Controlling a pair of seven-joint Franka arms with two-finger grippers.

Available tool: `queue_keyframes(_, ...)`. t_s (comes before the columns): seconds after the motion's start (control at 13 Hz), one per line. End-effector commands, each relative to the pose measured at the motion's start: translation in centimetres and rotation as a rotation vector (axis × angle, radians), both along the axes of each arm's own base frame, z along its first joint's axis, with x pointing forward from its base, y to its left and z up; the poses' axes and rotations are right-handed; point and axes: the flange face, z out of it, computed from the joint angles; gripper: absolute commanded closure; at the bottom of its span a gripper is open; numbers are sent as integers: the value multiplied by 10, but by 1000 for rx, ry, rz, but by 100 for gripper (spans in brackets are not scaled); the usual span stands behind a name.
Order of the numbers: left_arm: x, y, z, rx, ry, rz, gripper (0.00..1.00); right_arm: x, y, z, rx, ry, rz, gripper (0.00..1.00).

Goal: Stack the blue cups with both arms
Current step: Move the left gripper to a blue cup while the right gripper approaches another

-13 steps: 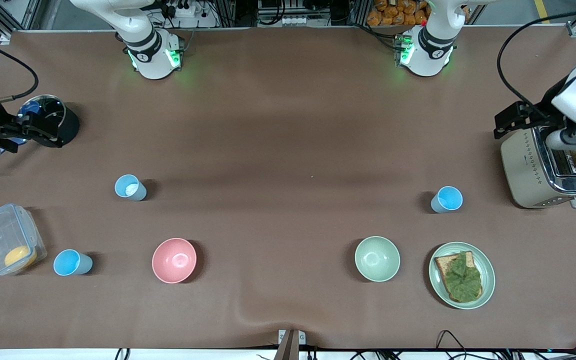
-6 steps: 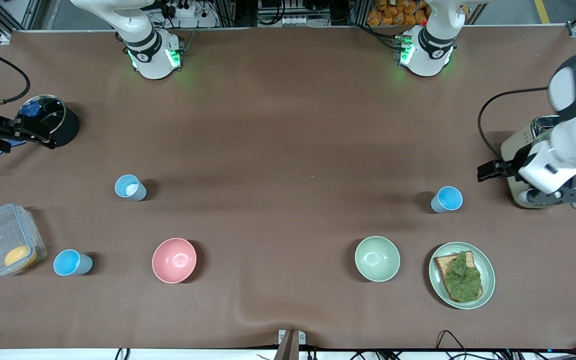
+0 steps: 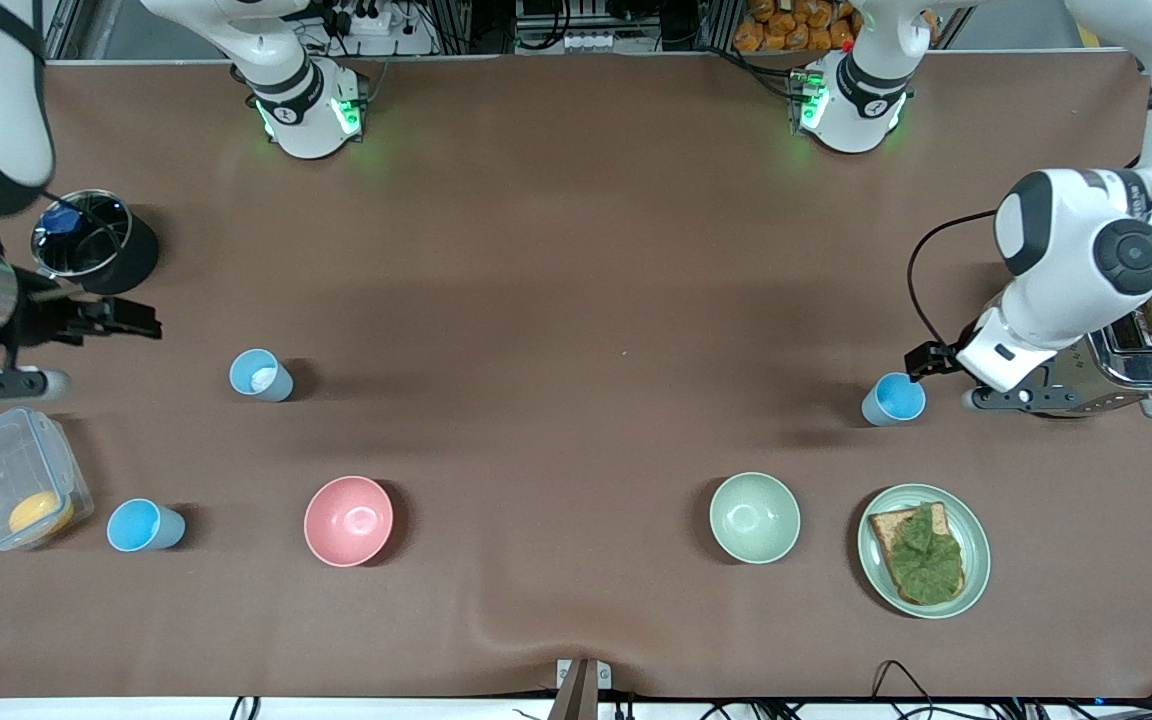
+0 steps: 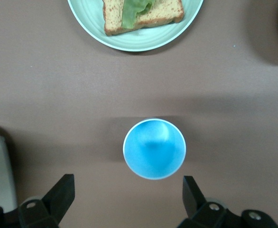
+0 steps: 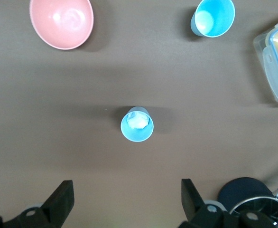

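Three blue cups stand upright on the brown table. One (image 3: 894,399) is at the left arm's end, beside the toaster; in the left wrist view this cup (image 4: 154,148) is empty. My left gripper (image 3: 926,358) is open over the table just beside it (image 4: 127,195). A second cup (image 3: 261,376) holds something white (image 5: 137,126). My right gripper (image 3: 131,325) is open and empty over the table between this cup and the black pot (image 5: 125,197). A third cup (image 3: 145,526) stands nearer the front camera, beside the clear container (image 5: 214,16).
A pink bowl (image 3: 348,520) and a pale green bowl (image 3: 754,517) sit nearer the camera. A green plate (image 3: 976,575) holds toast with lettuce. A toaster (image 3: 1126,365), a clear container (image 3: 11,480) and a black pot (image 3: 91,240) stand at the table's ends.
The left arm swung from over the toaster down to beside the cup there. The right arm moved from the black pot toward the cup with the white content.
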Motion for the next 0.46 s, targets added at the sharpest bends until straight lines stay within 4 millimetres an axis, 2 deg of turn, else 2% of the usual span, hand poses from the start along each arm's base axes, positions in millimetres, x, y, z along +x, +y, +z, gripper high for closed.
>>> queue_keyframes(0.0, 6, 13, -28, 5, -14, 11, 0, 1, -8, -27, 6, 3, 25, 0)
queue_keyframes(0.23, 5, 11, -54, -2, 15, 13, 0, -21, -8, -83, 6, -37, 51, 0)
queue_keyframes(0.38, 6, 11, -70, -8, 14, 14, 0, -37, -13, -112, 11, -66, 76, 0)
